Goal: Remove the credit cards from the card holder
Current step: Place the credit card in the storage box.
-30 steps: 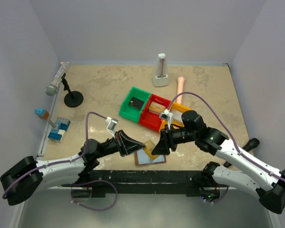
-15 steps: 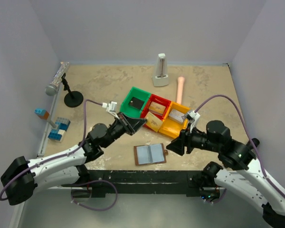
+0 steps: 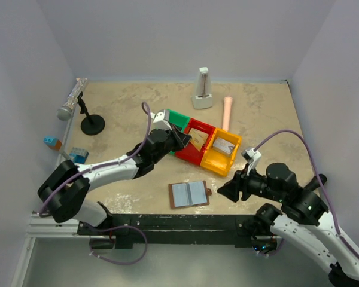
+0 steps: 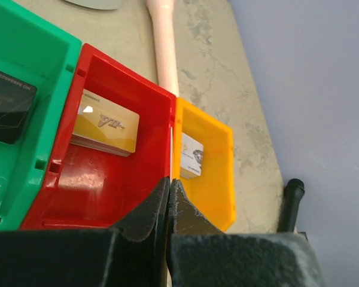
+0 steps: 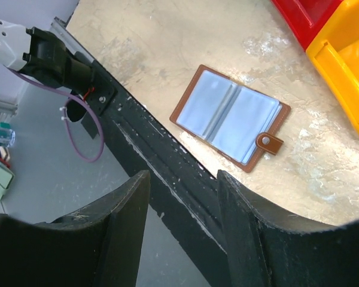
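We find the card holder (image 5: 230,116) lying open and flat on the table (image 3: 125,113) by its near edge. The right jaws are close by, half apart and empty, and the left jaws are pressed together by the red bin (image 4: 107,179). The holder looks light, thin and floppy (its sleeves probably slick), so we would pinch a brown edge or the tab (image 5: 269,143).

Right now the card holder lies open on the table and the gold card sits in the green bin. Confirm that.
Wrong bin: the gold card sits in the red bin, as the left wrist view shows. The card holder does lie open on the table.
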